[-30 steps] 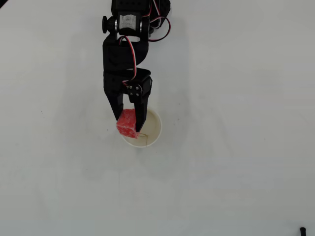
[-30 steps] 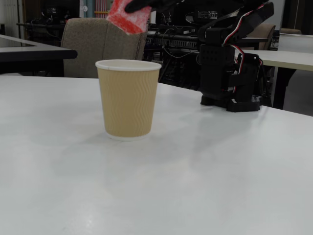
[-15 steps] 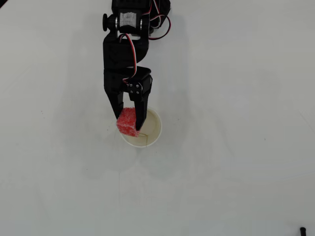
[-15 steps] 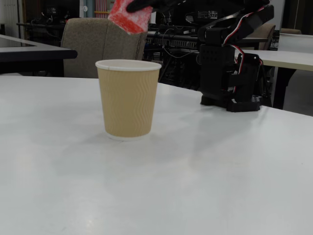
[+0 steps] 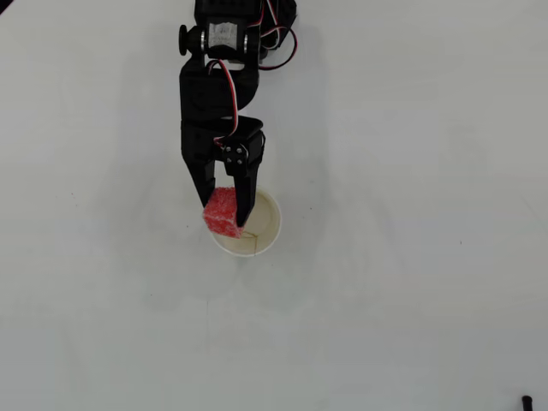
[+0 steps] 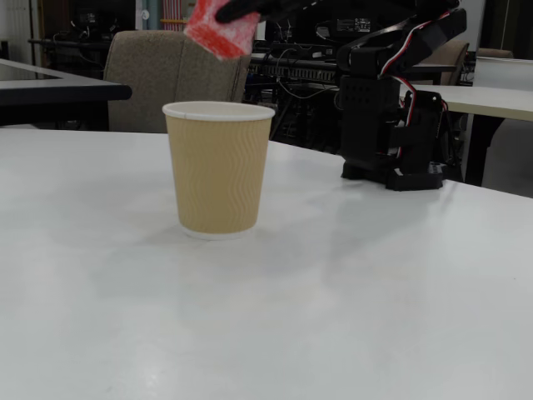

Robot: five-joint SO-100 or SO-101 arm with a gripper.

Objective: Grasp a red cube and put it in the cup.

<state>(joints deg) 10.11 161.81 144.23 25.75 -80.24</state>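
Change: between the earlier pictures and this moment, almost no shift is seen; the red cube is held still over the rim.
Meaning for the task: the carry is judged nearly finished, with only the release left.
Red cube: it is held above the cup, over the rim's left edge in the overhead view, and well clear of the mouth in the fixed view.
Cube's axis: no long axis is evident; it is seen tilted, one corner lowest.
Gripper: the jaws are clamped narrowly on the cube's sides.
Cup: upright on the table, mouth open upward.
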